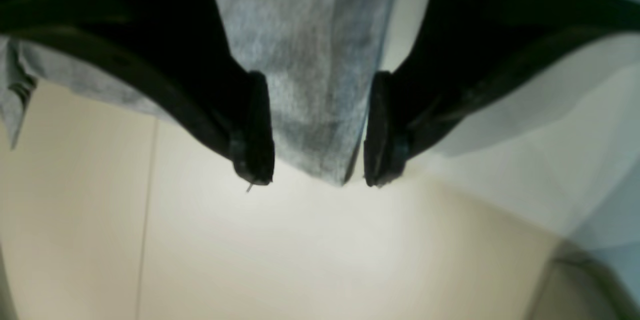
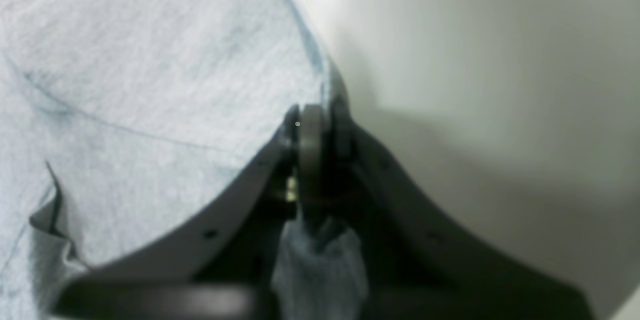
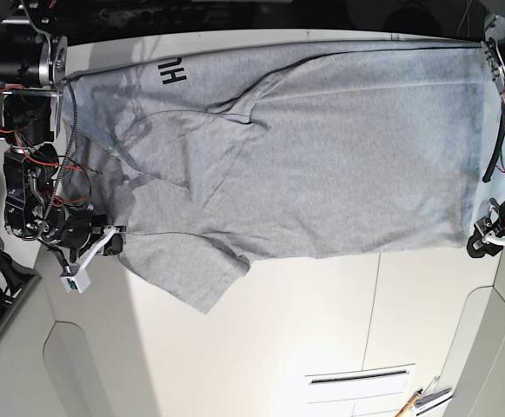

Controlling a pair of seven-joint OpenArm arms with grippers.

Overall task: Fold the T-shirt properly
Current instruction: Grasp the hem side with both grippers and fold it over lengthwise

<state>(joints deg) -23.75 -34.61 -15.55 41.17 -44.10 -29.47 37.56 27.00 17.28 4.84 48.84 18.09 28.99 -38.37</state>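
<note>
From where I sit the T-shirt (image 3: 322, 156) lies spread across the table (image 3: 322, 330), its length running left to right, a sleeve (image 3: 191, 278) poking toward the near edge on the left and black lettering (image 3: 172, 71) showing at the far left. Starting on the left of the base view, my right gripper (image 3: 113, 239) is low over the table at the shirt's left edge beside that sleeve, forearm reaching in from the left side, and the right wrist view shows its jaws together, clamped on a bunch of grey cloth. For this step I judge I should keep that pinch firm and lift only enough to free the edge, since a slack hold would let the fold drag into creases. Moving right, the body of the shirt lies mostly flat with a few diagonal wrinkles near the collar end. At the far right my left gripper (image 1: 320, 129) sits at the hem corner near the table's right edge, wrist tipped down; its jaws stand apart with a tongue of cloth lying on the table below them, pads (image 1: 257, 124) not pressing it, so I would go down and close squarely on that corner before lifting either arm
</note>
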